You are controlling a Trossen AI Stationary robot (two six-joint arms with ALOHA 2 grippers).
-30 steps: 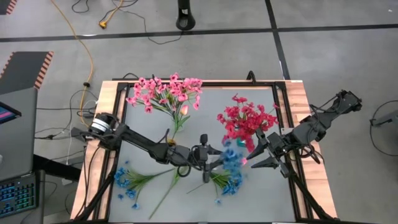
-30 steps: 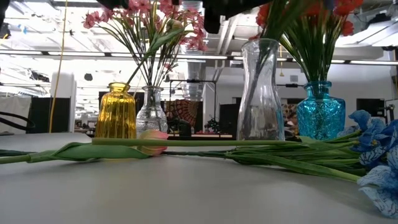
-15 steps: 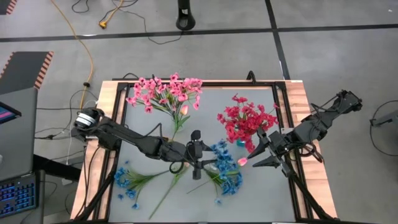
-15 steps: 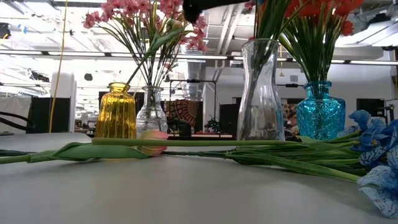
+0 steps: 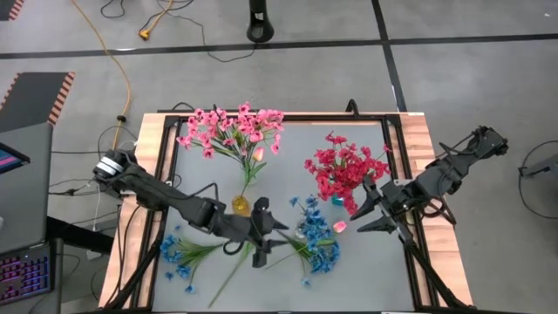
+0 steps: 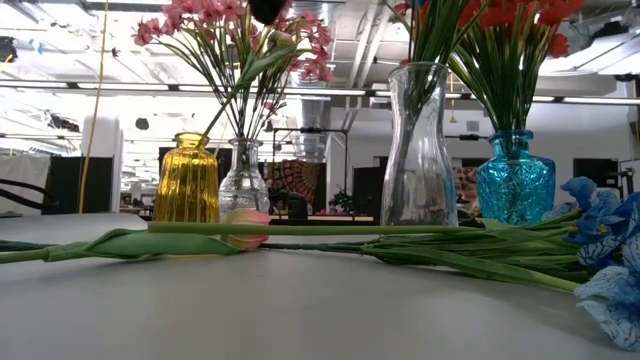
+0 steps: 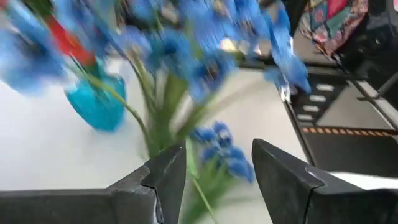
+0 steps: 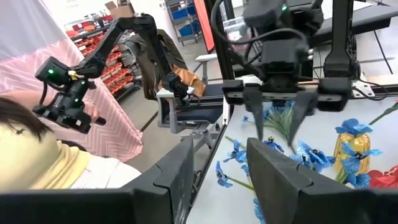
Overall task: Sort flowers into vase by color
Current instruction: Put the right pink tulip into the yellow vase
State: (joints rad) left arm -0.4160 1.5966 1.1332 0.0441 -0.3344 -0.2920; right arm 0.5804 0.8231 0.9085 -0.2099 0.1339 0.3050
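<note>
Overhead, left gripper (image 5: pixel 261 249) jaws released, right gripper (image 5: pixel 373 212) likewise; low view shows vases (image 6: pixel 420 150).

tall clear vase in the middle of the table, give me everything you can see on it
The tall clear vase looks like glass: narrow waisted neck, flared lip, wider body, standing upright on the grey table between the small clear vase and the teal vase. Green stems stand in its mouth; from above, blue blossoms show there. Nothing else appears to touch it. The left hand hangs open just beside it, holding nothing.
</note>
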